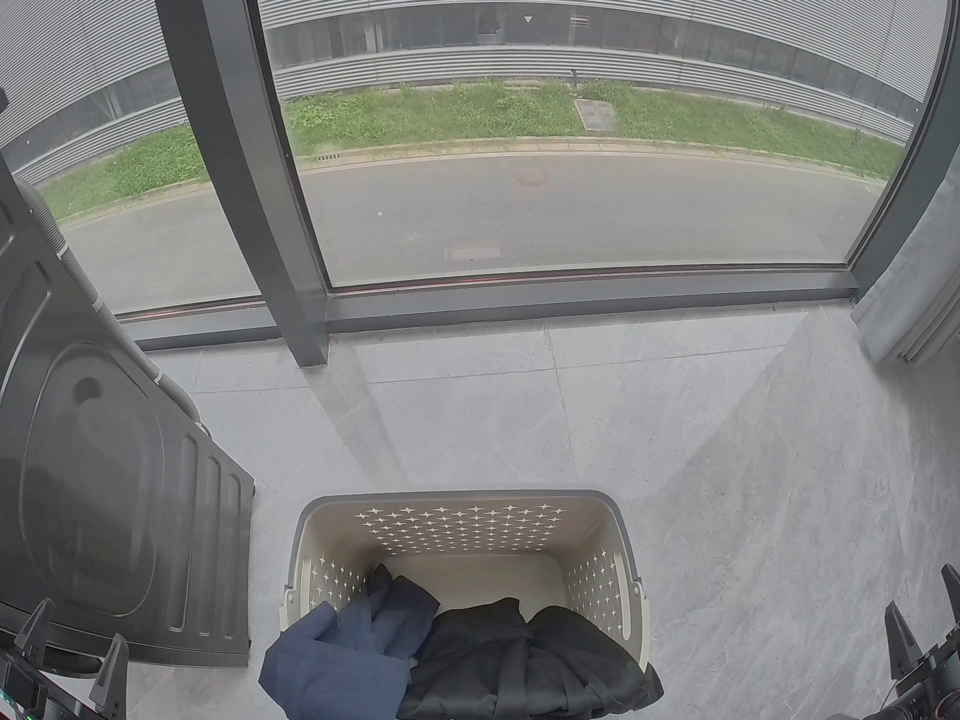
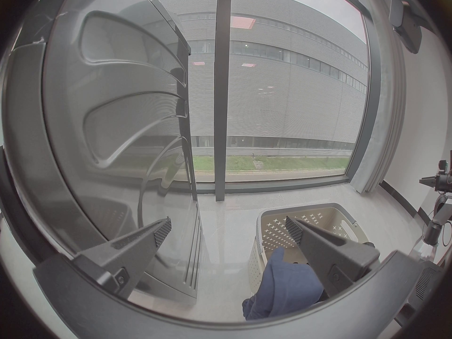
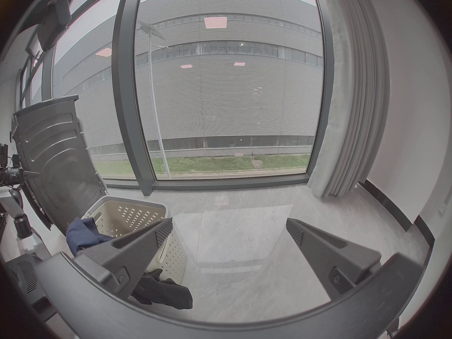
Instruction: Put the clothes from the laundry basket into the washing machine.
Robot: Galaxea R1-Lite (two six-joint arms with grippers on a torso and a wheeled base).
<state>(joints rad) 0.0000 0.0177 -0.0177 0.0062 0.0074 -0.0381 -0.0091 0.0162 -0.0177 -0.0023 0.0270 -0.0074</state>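
Operator: Grippers first. How wide is each?

Observer: Both are released. The left gripper (image 2: 227,227) has its two fingers spread wide, with nothing between them and nothing touching them. The right gripper (image 3: 228,227) is the same: fingers far apart and bare, hanging above the floor (image 1: 700,432).

Operator: Where is the laundry from them?

Observer: The basket (image 1: 460,500) stands on the floor between the two grippers and a little ahead of both. Neither touches it. A blue garment (image 1: 345,657) lies in it and droops over the rim on the left gripper's side, near that gripper but apart from it. A black garment (image 1: 520,662) fills the side toward the right gripper. One fold of it spills over the corner there and hangs down outside the wall.

Operator: And the washing machine?

Observer: The washing machine (image 1: 110,512) shows a dark grey ribbed side just beside the left gripper, on its outer side, away from the right gripper. It stands near the basket, with a strip of floor between them.

Operator: Anything past the fingers?

Observer: Beyond both grippers a big window (image 1: 580,152) runs down to the floor. A pale curtain (image 1: 915,292) hangs ahead of the right gripper on its outer side, well apart from the basket.
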